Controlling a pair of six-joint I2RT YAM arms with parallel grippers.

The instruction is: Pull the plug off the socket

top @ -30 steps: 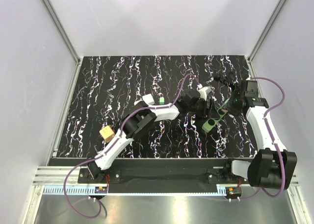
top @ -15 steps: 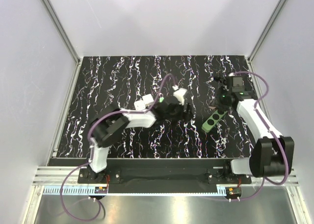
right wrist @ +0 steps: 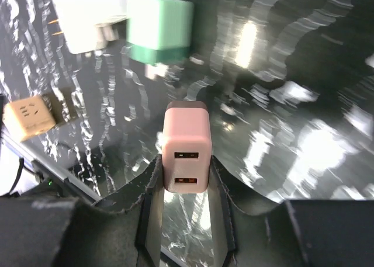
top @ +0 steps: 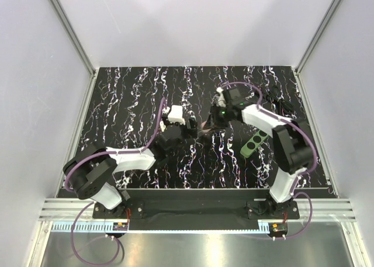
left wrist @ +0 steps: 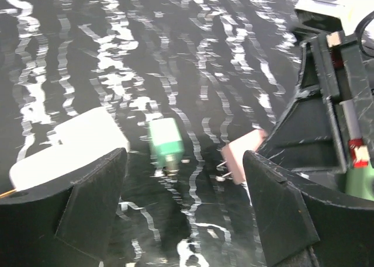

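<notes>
black, white-veined table (top: 117, 103) sits between pale walls, with rails down both sides and plenty of open room across the back and left. the socket (top: 255, 143) lies slantwise near the right edge, with no plug in it that i can see. the pink plug (right wrist: 186, 156) is well apart from it, toward the middle, pinched by its sides between the narrowly set right fingers (right wrist: 149, 197), so its prongs are free. it sits near a green plug (right wrist: 159, 30) and a white plug (right wrist: 87, 18), likely the spot for setting it down. the left fingers (left wrist: 87, 203) stand wide, holding nothing, just beside it; crowding there looks like the main risk.
</notes>
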